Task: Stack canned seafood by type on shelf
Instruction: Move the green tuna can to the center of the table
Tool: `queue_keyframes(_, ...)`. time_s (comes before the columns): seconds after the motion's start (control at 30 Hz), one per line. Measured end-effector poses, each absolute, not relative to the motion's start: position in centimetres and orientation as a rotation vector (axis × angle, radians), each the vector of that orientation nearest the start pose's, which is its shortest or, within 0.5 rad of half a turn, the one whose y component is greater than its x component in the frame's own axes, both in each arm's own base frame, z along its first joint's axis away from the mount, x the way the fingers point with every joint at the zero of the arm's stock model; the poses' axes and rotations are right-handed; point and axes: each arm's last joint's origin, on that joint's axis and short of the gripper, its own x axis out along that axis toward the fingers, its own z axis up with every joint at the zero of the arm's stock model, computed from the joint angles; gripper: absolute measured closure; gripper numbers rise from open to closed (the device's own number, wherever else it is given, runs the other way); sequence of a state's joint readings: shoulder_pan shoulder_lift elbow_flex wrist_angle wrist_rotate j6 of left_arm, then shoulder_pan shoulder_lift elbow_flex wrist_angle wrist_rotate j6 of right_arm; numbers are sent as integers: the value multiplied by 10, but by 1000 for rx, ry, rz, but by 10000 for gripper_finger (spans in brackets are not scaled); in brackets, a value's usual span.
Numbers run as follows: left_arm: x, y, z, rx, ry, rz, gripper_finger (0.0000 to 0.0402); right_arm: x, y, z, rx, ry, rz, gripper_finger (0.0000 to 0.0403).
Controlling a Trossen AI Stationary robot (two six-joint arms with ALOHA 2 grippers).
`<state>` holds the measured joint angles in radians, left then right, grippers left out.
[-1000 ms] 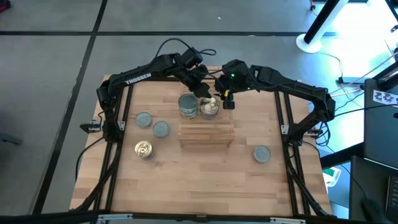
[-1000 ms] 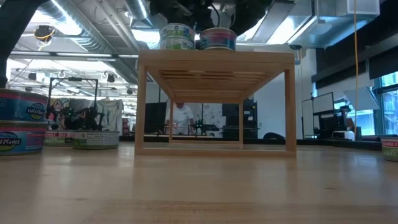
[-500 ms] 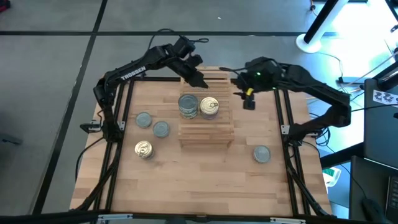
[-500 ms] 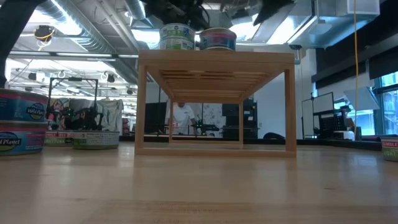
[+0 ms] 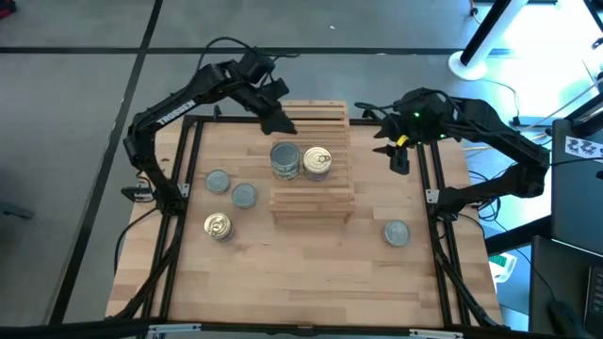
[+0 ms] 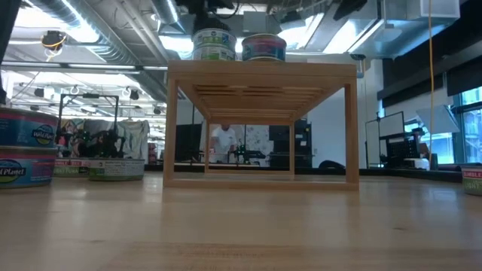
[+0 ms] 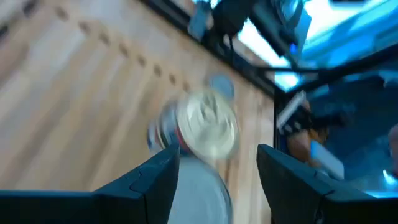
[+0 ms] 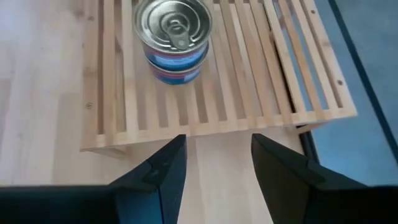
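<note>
Shelf [image 5: 313, 169], light slatted wood, is set mid-desk [image 5: 311, 273]. Two stacks are seen on top, side by side: a grey-topped stack [image 5: 285, 160], two high in the low view [image 6: 213, 44], and a gold ring-pull stack, also two high, just right of it [image 6: 263, 47].

Left pincer [image 5: 280, 123] is held above the shelf's far-left corner, apart from both stacks; fingers [image 7: 149, 186] are about half open, nothing between them. Its wrist view is blurred; a gold lid [image 7: 207, 123] and a grey one can be made out.

Right pincer [image 5: 399, 158] is held off the shelf's far-right side, near the desk edge, well apart from the tins. Fingers [image 8: 155, 177] are part open, empty. Its wrist view shows the ring-pull stack [image 8: 173, 37], blue-labelled, on the slats [image 8: 261, 74].

On the desk: two grey-topped tins [image 5: 218, 182] [image 5: 245, 195] left of the shelf, close together; one gold-topped stack of two nearer on the left; one grey-topped tin [image 5: 397, 233] near right.

In the low view, tins at the left [image 6: 26, 147] and right [image 6: 471, 179] edges are cut off. All tins are round and flat, with metal lids.
</note>
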<state>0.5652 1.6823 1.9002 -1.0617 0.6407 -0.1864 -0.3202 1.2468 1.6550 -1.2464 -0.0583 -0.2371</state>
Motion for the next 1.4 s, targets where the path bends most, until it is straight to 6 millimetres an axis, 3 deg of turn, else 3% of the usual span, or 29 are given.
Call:
queue_keyframes(0.33, 286, 100, 399, -523, 992, -21, 192, 182, -57, 432, 30, 905, -156, 221)
queue_keyframes(0.63, 292, 52, 402, -393, 1047, -62, 192, 179, -23, 425, -18, 982, -82, 221)
queue_keyframes(0.97, 282, 12, 412, -375, 1058, 27, 192, 164, 12, 380, 1, 1073, -149, 221)
queue_keyframes(1.4, 279, -46, 412, -214, 1041, 124, 192, 169, 55, 325, 72, 1082, -68, 221)
